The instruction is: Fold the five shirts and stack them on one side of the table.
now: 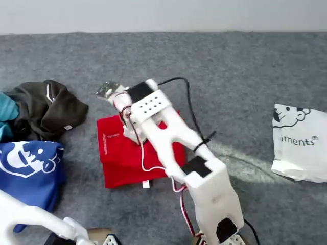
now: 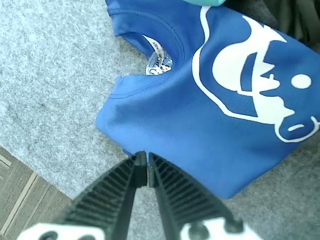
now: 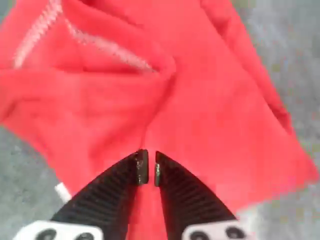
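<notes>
Five shirts on the grey table (image 1: 230,66). Near centre, a touch toward 7 o'clock: red shirt (image 1: 117,163), folded into a rough rectangle. At 3 o'clock, well apart from it: white printed shirt (image 1: 301,148), folded flat. At 9 o'clock: dark olive shirt (image 1: 46,107), crumpled, with teal shirt (image 1: 5,115) touching it at the table edge. At 8 o'clock, just beside those two: blue shirt (image 1: 28,171) with white print, lying loose, collar and label showing. Right gripper (image 3: 148,167): hangs over the red shirt's creased cloth, fingertips almost together, only a sliver between them. Left gripper (image 2: 147,170): hangs above the blue shirt's edge near the table's 7 o'clock border, fingertips pressed together above the cloth.
</notes>
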`<state>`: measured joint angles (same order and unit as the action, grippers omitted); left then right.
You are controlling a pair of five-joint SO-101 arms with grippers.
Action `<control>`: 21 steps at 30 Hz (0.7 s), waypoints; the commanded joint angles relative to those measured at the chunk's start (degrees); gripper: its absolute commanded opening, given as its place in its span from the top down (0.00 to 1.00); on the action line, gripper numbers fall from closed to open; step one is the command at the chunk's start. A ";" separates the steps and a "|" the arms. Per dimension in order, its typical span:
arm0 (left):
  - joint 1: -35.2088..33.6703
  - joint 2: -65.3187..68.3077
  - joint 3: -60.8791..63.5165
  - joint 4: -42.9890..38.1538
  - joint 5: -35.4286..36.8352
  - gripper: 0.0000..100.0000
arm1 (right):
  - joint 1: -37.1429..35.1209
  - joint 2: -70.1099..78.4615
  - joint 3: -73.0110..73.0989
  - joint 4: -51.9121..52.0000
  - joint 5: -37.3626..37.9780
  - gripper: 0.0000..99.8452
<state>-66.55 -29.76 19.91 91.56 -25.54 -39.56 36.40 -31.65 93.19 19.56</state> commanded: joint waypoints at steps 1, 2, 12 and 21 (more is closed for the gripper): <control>0.35 -1.49 -0.31 -1.23 0.09 0.98 | -3.91 1.19 -2.20 -0.31 0.70 0.96; 0.35 -1.58 -0.31 -1.32 0.09 0.98 | -5.67 1.19 -3.16 1.71 0.70 0.96; 0.35 -1.58 -0.31 -1.32 0.09 0.98 | -20.44 -7.96 -7.38 9.63 0.79 0.97; 0.35 -1.58 -0.31 -1.32 0.09 0.98 | -1.01 -7.78 -7.56 2.15 0.70 0.97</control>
<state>-66.55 -29.76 19.91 90.95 -25.54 -47.82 30.95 -36.48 99.25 19.56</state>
